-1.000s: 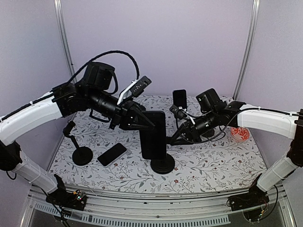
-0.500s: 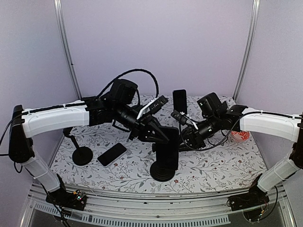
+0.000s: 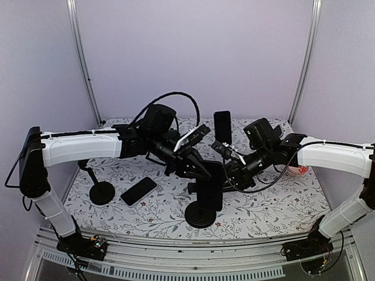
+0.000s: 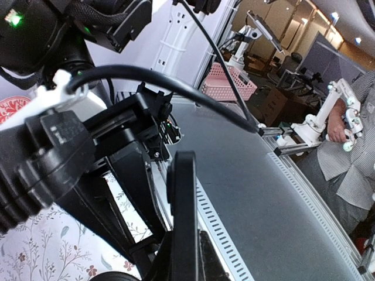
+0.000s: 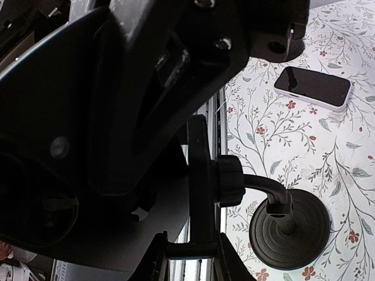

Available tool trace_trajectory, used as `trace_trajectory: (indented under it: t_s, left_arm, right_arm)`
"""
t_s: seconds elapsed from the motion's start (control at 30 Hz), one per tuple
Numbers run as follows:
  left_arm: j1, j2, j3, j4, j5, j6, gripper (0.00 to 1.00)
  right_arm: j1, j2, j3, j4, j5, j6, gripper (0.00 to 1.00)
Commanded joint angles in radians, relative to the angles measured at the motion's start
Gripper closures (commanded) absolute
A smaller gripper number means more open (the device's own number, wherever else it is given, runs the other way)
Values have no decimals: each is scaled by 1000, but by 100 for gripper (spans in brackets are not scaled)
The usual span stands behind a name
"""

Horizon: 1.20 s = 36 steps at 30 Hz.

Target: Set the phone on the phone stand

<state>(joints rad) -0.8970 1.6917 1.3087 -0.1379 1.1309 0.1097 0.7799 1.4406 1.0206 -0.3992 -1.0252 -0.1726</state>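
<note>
A black phone (image 3: 211,190) stands upright at the table's middle, in front of the holder of a black phone stand (image 3: 200,218) with a round base. My left gripper (image 3: 199,171) reaches in from the left and is shut on the phone's upper part. In the left wrist view the phone (image 4: 183,199) shows edge-on between the fingers of that gripper (image 4: 184,257). My right gripper (image 3: 229,171) comes in from the right. It is shut on the bottom foot of the stand's holder, where the right wrist view shows its jaws (image 5: 190,257) left of the stand's base (image 5: 290,228).
A second phone (image 3: 139,191) lies flat on the flowered cloth at the left, and the right wrist view shows this phone (image 5: 313,88) too. Another stand (image 3: 101,192) is at the far left. A dark phone (image 3: 222,124) stands upright at the back. Walls close three sides.
My left arm has stretched to the right and carried the phone right and down, toward the stand's holder. The right gripper has kept its hold and shifted only slightly.
</note>
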Motion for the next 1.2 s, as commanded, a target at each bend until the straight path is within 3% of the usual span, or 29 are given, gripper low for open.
trace_trajectory:
  t_s: [0.0, 0.57, 0.73, 1.0, 1.17]
  left_arm:
    - [30, 3, 6, 43, 41, 20, 100]
    - [99, -38, -48, -95, -22, -8, 100]
    - [110, -80, -78, -115, -95, -51, 100]
    - [111, -175, -123, -294, -188, -14, 100]
    - [110, -163, -69, -373, -307, -27, 100]
  right_arm:
    - [9, -35, 5, 11, -43, -14, 100]
    - [9, -45, 16, -6, -14, -19, 100]
    - [9, -61, 9, -18, 9, -18, 100]
    - [-21, -108, -7, -23, 14, 13, 100]
    - [-22, -107, 15, -21, -3, 41, 100]
